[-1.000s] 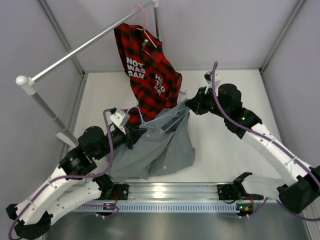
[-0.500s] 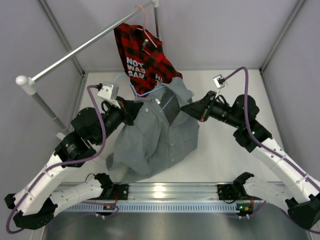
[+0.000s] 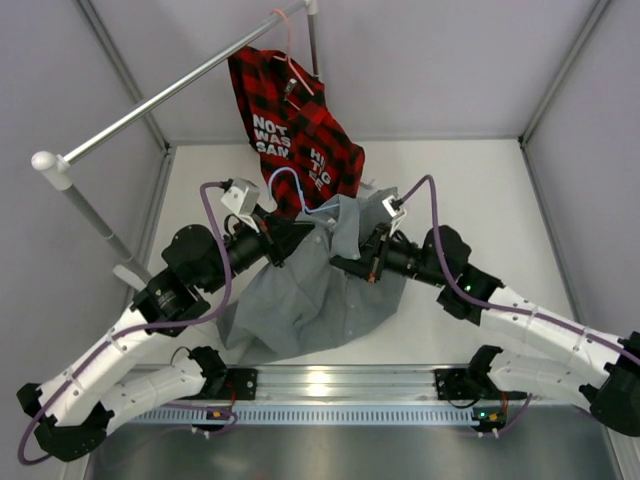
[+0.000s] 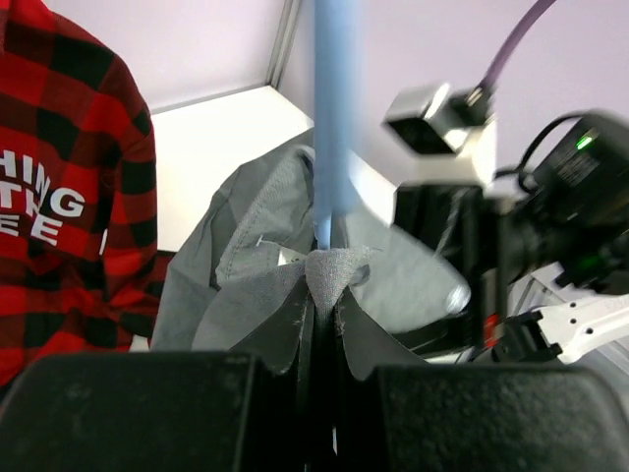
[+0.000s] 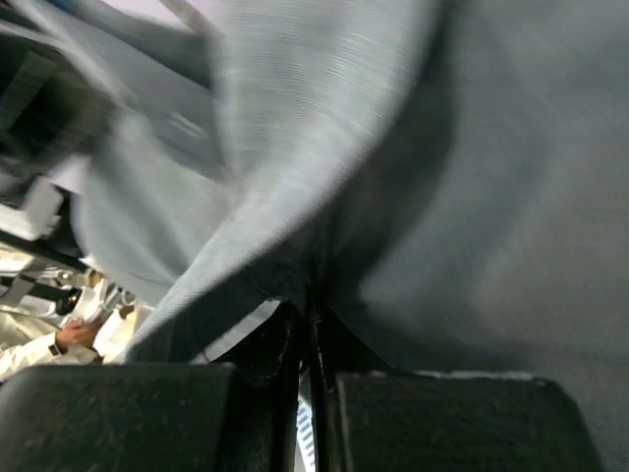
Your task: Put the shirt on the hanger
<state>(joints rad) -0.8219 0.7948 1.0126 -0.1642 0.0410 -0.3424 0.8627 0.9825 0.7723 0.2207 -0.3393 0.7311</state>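
The grey shirt (image 3: 310, 290) hangs bunched between my two grippers over the middle of the table. My left gripper (image 3: 290, 240) is shut on a fold of it. In the left wrist view the pinched fabric (image 4: 329, 270) sits at the jaws (image 4: 329, 305), and the light-blue hanger's bar (image 4: 332, 118) rises straight up out of that fold. The hanger's hook (image 3: 278, 172) loops above the shirt in the top view. My right gripper (image 3: 345, 265) is close beside the left and shut on the shirt; grey cloth (image 5: 491, 197) fills its view around the jaws (image 5: 310, 305).
The red-and-black plaid shirt (image 3: 295, 130) hangs on a pink hanger (image 3: 290, 45) from the metal rail (image 3: 150, 105), just behind my grippers. The rail's post (image 3: 85, 210) stands at the left. Walls enclose the table. An aluminium rail (image 3: 340, 385) runs along the near edge.
Both grippers have come closer together, the right one moving left toward the centre. The shirt, spread wide half a second ago, is now bunched between them.
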